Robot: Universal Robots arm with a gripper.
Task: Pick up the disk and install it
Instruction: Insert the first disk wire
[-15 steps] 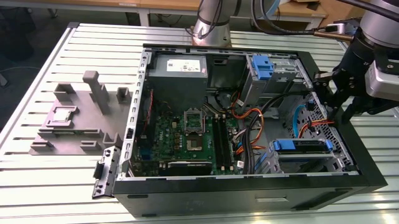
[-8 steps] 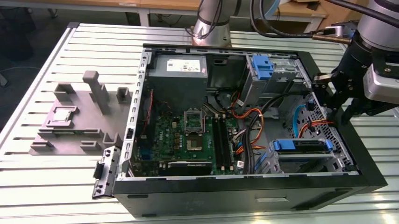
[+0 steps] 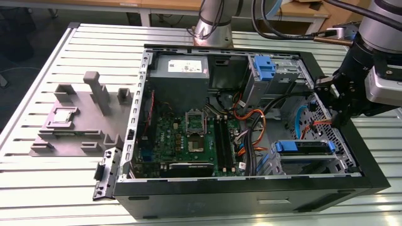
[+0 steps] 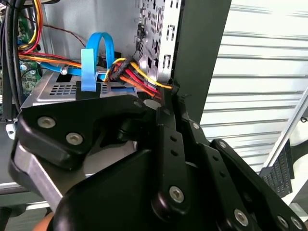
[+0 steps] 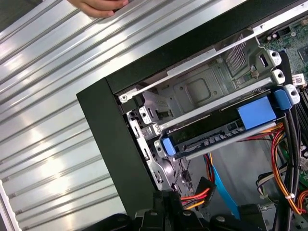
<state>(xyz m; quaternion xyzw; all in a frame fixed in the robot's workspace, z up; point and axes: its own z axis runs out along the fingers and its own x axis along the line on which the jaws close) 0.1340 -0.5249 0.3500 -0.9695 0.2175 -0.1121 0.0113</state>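
Exterior view: an open computer case is laid on a slatted table. The gripper is held over the case's side wall. Just below it, the disk is seated in a bay. Whether the fingers are parted cannot be told.

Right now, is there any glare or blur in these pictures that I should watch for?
In the first wrist view, bright glare streaks the slatted table, while the disk in its bay stays readable. In the second wrist view, the gripper looms close and dark, and the table behind is washed out white. In the exterior view, light is even; the case interior is shadowed.
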